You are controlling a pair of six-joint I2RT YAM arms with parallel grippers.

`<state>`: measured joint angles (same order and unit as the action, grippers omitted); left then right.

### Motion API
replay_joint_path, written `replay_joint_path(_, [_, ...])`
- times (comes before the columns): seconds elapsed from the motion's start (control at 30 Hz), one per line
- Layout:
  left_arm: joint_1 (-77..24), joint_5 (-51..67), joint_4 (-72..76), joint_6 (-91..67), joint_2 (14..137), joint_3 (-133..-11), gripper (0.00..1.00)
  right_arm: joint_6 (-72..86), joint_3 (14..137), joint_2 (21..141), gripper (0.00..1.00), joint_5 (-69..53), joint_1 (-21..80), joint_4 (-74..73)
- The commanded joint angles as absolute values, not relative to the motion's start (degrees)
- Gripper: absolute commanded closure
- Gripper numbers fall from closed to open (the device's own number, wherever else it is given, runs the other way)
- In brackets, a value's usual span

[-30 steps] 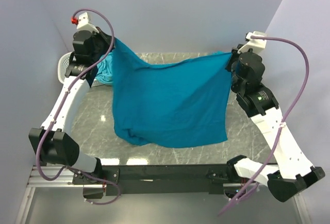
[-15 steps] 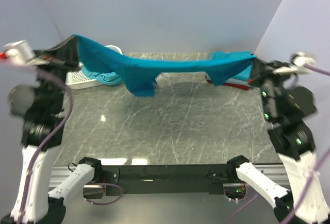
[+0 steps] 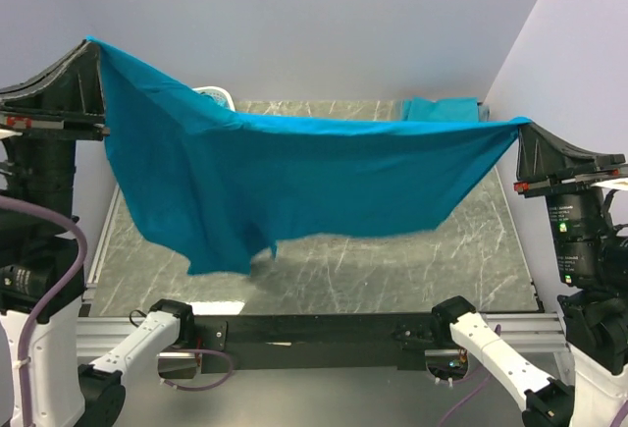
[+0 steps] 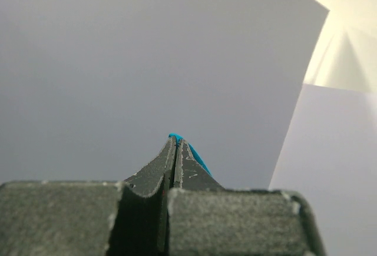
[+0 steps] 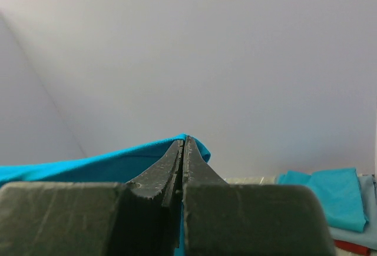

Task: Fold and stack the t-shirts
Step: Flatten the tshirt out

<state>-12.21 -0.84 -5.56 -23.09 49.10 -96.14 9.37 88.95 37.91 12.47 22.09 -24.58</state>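
1. Pale lilac walls close in a grey marbled tabletop point(image 3: 412, 250), which is seen from above and behind two arms bolted at its near edge
2. One teal t-shirt point(image 3: 294, 182) is held up in the air, spread wide between the two hands, with its lowest hem hanging over the near left part of the tabletop
3. At the far left the left hand point(image 3: 90, 44) is raised high, and its fingers are pressed together on one corner of the cloth; from its own wrist camera only a sliver of teal is seen at the fingertips
4. At the right the right hand point(image 3: 523, 126) is held somewhat lower and is clamped on the opposite corner, the cloth trailing away to its left
5. The long axis of the shirt runs from left to right across the whole tabletop; the top edge sags a little in the middle, and far more cloth hangs under the left hand than under the right
6. A pile of folded t-shirts point(image 3: 442, 109) is set at the far right corner, teal on top, with grey and red layers seen beneath it from the right wrist; a white basket point(image 3: 218, 95) is partly hidden behind the cloth at the far left
7. Bare marble lies beneath the shirt, so laying it flat is judged to be the step in hand; the right hand is nearer the pile, and the deep left drape could bunch as the cloth is lowered
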Motion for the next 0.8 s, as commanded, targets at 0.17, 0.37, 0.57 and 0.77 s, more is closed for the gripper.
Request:
replay_joint_path(0.17, [-12.3, 10.53, 2.28, -25.83, 53.61, -97.3, 0.99, 8.53, 88.77, 37.97, 1.0, 15.98, 21.88, -23.21])
replay_joint_path(0.37, [-12.65, 13.18, 6.49, -28.65, 67.91, -90.54, 0.99, 8.0, 79.47, 42.44, 1.0, 28.54, 21.88, -18.47])
replay_joint_path(0.57, [-14.5, 14.94, 5.64, -29.01, 93.65, -94.2, 1.0, 13.52, 65.49, 53.95, 1.0, 30.51, 10.05, -11.7])
replay_joint_path(0.77, [-17.4, 14.94, -10.54, -25.84, 125.74, -122.49, 0.48, 15.47, 66.95, 74.59, 0.67, 21.64, -1.48, -9.66])
